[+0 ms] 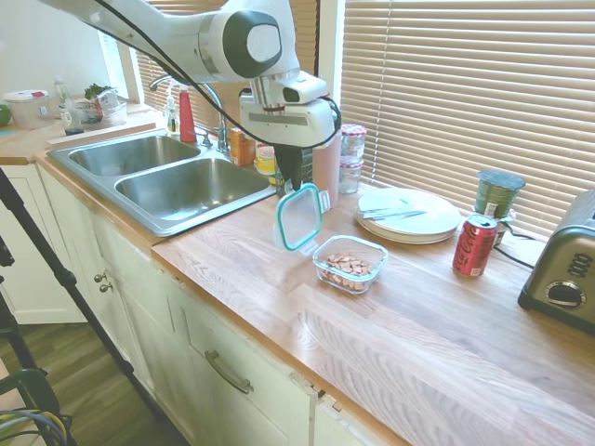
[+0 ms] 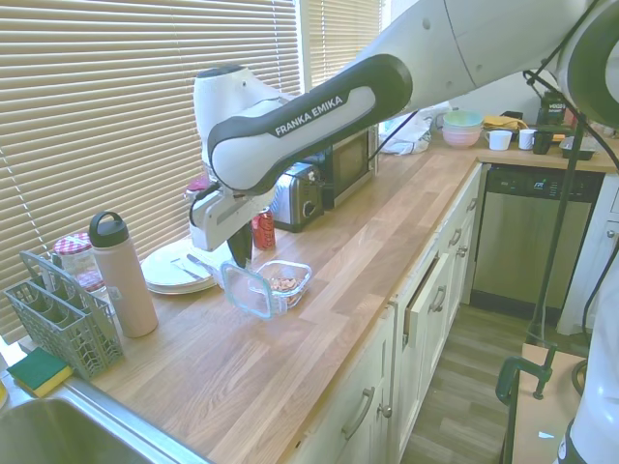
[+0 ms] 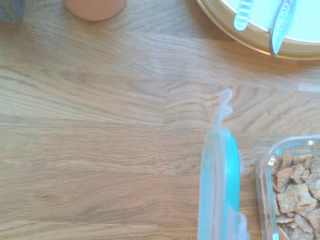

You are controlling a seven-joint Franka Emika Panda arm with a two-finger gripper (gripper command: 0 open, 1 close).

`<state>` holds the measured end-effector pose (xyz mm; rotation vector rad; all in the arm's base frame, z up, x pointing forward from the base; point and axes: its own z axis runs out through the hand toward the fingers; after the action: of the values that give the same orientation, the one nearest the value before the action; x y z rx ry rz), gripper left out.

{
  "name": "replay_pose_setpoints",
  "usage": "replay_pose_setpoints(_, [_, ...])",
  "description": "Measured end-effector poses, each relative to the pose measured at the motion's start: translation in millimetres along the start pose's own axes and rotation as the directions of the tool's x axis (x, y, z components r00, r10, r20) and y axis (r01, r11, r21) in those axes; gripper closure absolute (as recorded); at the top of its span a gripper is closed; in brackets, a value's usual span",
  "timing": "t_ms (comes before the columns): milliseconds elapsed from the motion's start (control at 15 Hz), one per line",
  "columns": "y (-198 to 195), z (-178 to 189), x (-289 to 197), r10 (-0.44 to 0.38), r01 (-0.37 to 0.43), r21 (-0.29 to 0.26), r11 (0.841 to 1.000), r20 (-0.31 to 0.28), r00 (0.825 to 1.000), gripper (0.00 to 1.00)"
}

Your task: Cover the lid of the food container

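Lid lifted, container not yet covered.

We see the jaws closed on the top edge of the lid, which hangs on edge above the wooden surface, just beside the food container. The container stands open with the cereal pieces inside, near the white plates. We judge the pickup done; laying the lid flat over the dish and pressing it down is still left.
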<state>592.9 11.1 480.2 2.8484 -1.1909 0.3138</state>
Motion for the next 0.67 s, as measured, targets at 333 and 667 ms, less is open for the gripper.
replay_pose_setpoints(333, [17, -13, 0, 0.018, -0.018, 0.016, 1.0, 0.004, 1.0, 1.0])
replay_pose_setpoints(667, [36, -16, 2, 0.026, -0.026, 0.02, 0.999, 0.012, 1.0, 1.0])
